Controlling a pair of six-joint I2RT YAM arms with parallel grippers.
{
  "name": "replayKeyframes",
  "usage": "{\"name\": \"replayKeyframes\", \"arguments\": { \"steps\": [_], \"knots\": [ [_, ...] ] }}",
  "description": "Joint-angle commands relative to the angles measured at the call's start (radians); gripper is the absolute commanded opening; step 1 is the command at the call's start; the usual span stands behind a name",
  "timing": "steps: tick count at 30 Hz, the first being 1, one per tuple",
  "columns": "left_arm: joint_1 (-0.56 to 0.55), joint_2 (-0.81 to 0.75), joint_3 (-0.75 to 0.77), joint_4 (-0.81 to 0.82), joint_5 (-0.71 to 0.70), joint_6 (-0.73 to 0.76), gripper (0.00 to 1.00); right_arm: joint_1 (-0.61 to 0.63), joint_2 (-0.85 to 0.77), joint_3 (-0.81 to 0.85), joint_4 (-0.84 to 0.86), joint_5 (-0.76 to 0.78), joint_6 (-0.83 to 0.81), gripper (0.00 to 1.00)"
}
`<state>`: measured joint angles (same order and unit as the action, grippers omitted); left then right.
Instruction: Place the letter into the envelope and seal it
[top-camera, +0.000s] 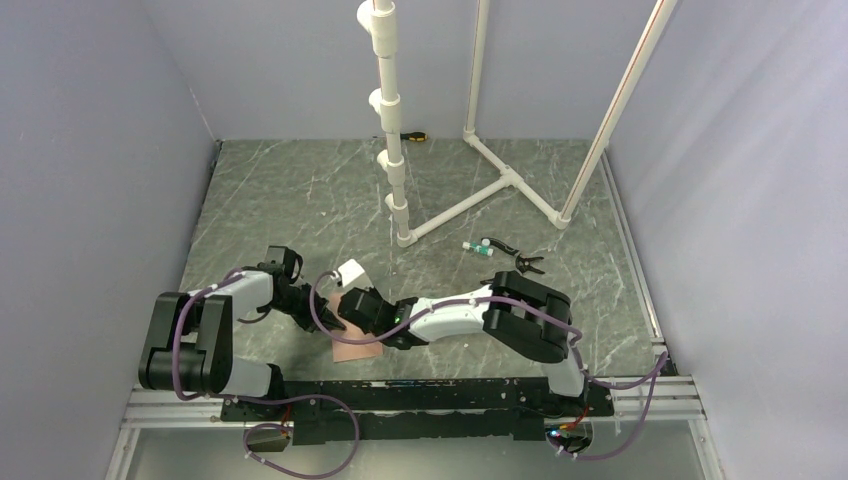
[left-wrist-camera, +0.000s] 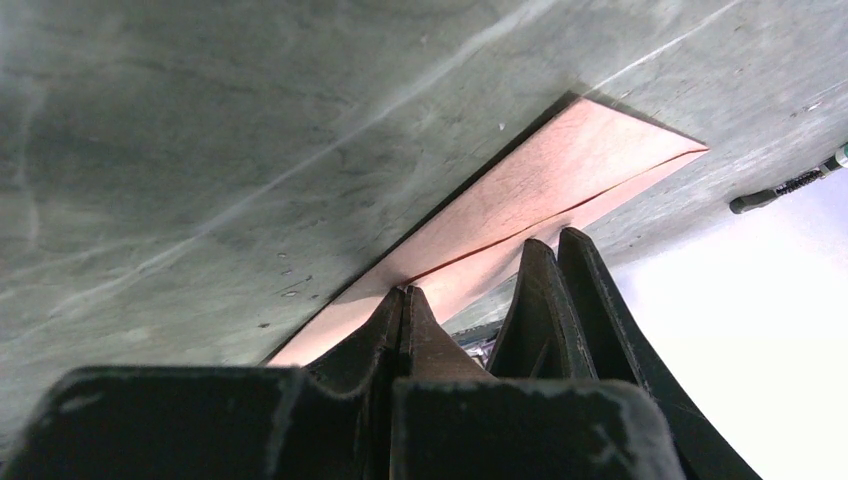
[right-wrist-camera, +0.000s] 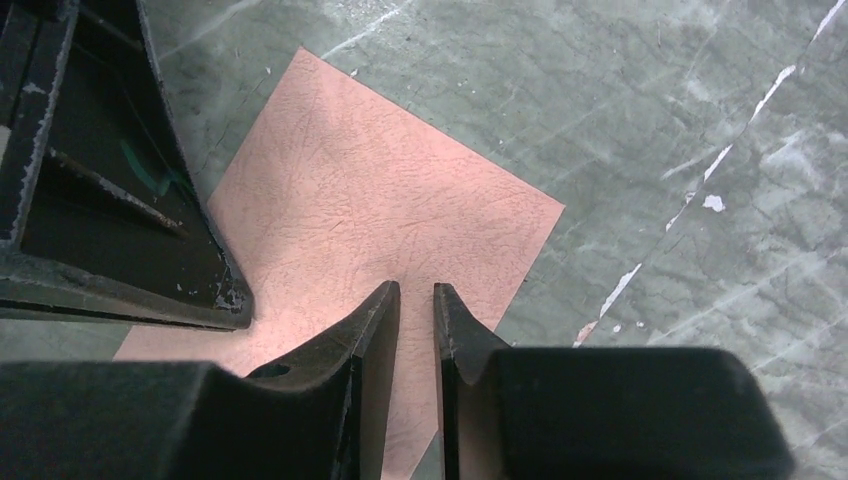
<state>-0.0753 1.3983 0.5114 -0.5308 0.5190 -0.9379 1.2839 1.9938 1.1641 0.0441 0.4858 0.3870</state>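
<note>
The envelope (top-camera: 358, 350) lies flat on the grey marbled table (top-camera: 300, 190), at about 12 o'clock from the arm bases and close to them. Both grippers meet over its far-left part. The left gripper (left-wrist-camera: 404, 300) has its fingers pressed together, their tips at the envelope's edge; whether any paper is pinched between them cannot be told. At its 3 o'clock, the right gripper (right-wrist-camera: 417, 295) points down over the pink sheet, its jaws a narrow slit apart with nothing between them. The letter cannot be made out. Farther off, toward 2 o'clock, lie a small marker-like tube (top-camera: 480, 248) and a black tool (top-camera: 525, 263). Beyond stands a white pipe frame (top-camera: 490, 190).
</note>
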Motion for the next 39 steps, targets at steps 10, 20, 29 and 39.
{"name": "replayKeyframes", "arguments": {
  "steps": [10,20,29,39],
  "knots": [
    [-0.004,0.034,-0.002,0.001,-0.1,0.035,0.02,0.029,0.003,-0.076,0.036,-0.351,-0.108,0.22],
    [-0.004,0.044,0.003,-0.003,-0.111,0.045,0.03,0.03,-0.001,-0.126,-0.009,-0.351,-0.126,0.19],
    [-0.003,0.049,0.004,-0.001,-0.119,0.044,0.03,0.035,-0.082,-0.212,-0.112,-0.403,-0.179,0.19],
    [-0.004,0.055,0.003,0.003,-0.128,0.039,0.02,0.068,-0.093,-0.223,-0.147,-0.371,-0.196,0.24]
  ]
}}
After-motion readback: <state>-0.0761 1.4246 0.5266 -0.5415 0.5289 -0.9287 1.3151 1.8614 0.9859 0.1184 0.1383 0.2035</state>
